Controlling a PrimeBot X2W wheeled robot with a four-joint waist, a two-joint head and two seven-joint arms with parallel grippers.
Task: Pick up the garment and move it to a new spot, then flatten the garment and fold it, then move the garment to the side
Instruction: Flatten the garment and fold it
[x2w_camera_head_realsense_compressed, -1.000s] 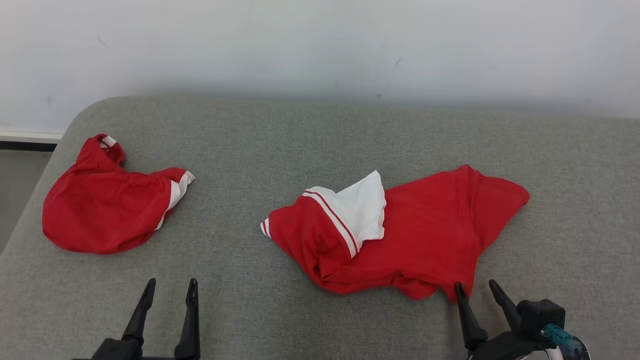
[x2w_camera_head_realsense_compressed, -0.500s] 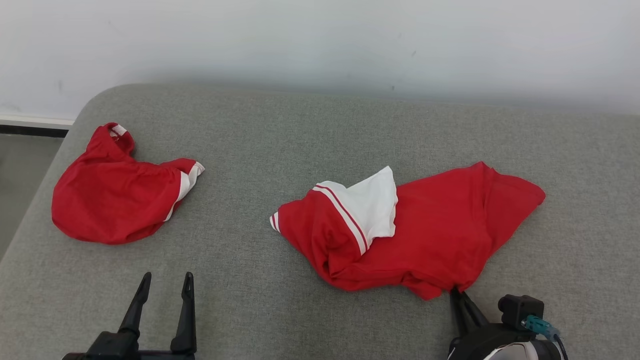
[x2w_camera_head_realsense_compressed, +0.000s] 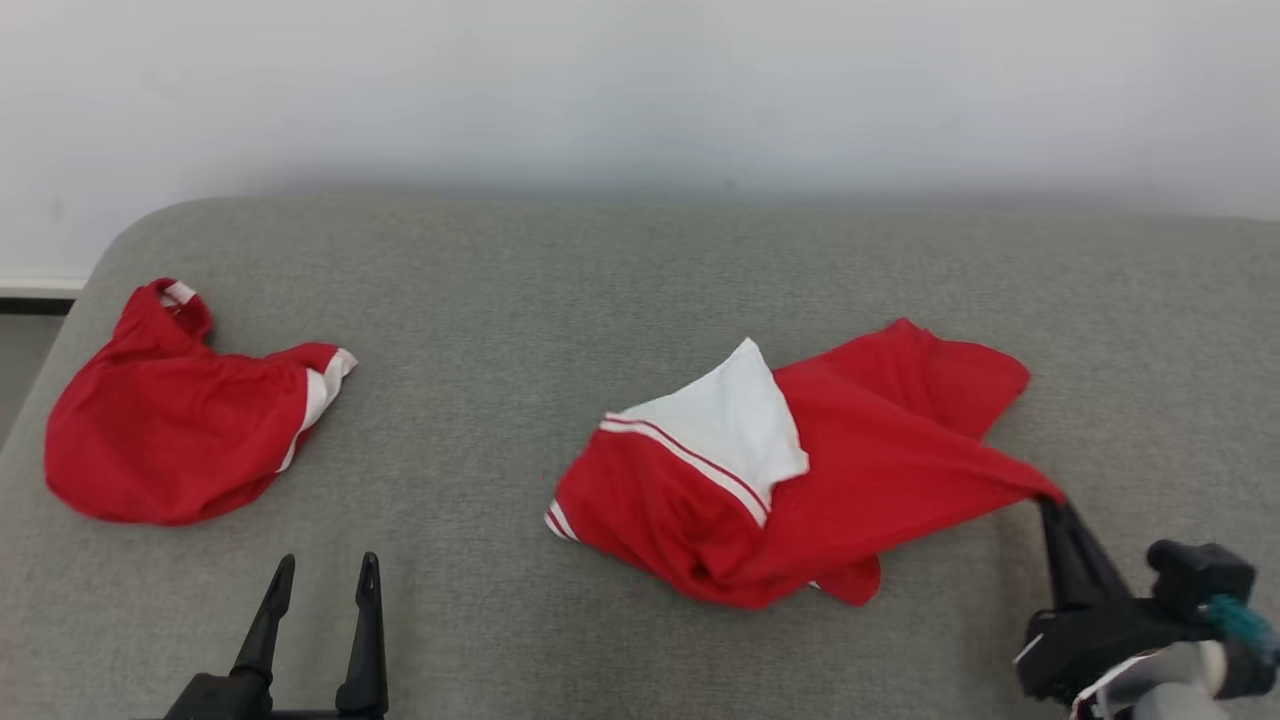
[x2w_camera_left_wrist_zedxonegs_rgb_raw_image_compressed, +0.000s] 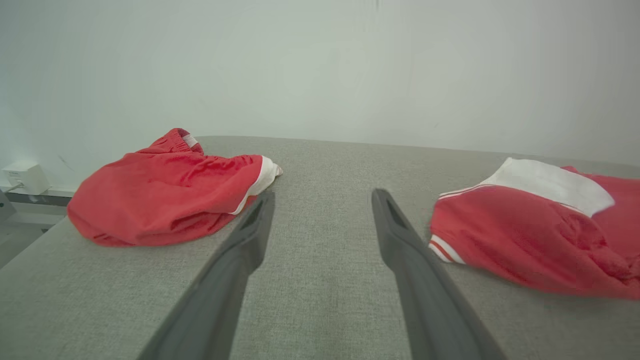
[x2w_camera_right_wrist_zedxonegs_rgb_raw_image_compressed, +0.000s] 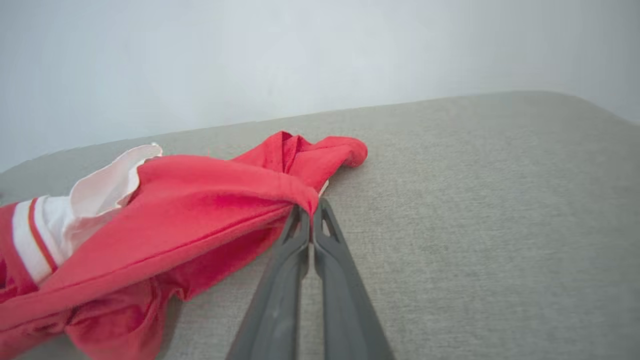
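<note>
A red garment (x2w_camera_head_realsense_compressed: 840, 480) with a white panel and striped trim lies crumpled on the grey padded table (x2w_camera_head_realsense_compressed: 560, 300), right of centre. My right gripper (x2w_camera_head_realsense_compressed: 1050, 505) is shut on its near right corner, drawing the cloth out into a taut point. The right wrist view shows that garment (x2w_camera_right_wrist_zedxonegs_rgb_raw_image_compressed: 190, 215) pinched between the closed fingertips of the right gripper (x2w_camera_right_wrist_zedxonegs_rgb_raw_image_compressed: 311, 207). My left gripper (x2w_camera_head_realsense_compressed: 322, 575) stands open at the lower left, over bare table, with nothing between its fingers (x2w_camera_left_wrist_zedxonegs_rgb_raw_image_compressed: 250, 230). From the left wrist the garment (x2w_camera_left_wrist_zedxonegs_rgb_raw_image_compressed: 525, 235) lies to the right.
A second red piece with white trim (x2w_camera_head_realsense_compressed: 170, 430) lies bunched near the table's left edge, and the left wrist view shows this red piece (x2w_camera_left_wrist_zedxonegs_rgb_raw_image_compressed: 170, 190) too. A pale wall rises behind the table. A white wall box (x2w_camera_left_wrist_zedxonegs_rgb_raw_image_compressed: 25, 177) sits low at the far left.
My right gripper closed on the garment's near right corner and pulled it right and up, stretching the cloth. The head camera shifted. The left gripper stayed open.
</note>
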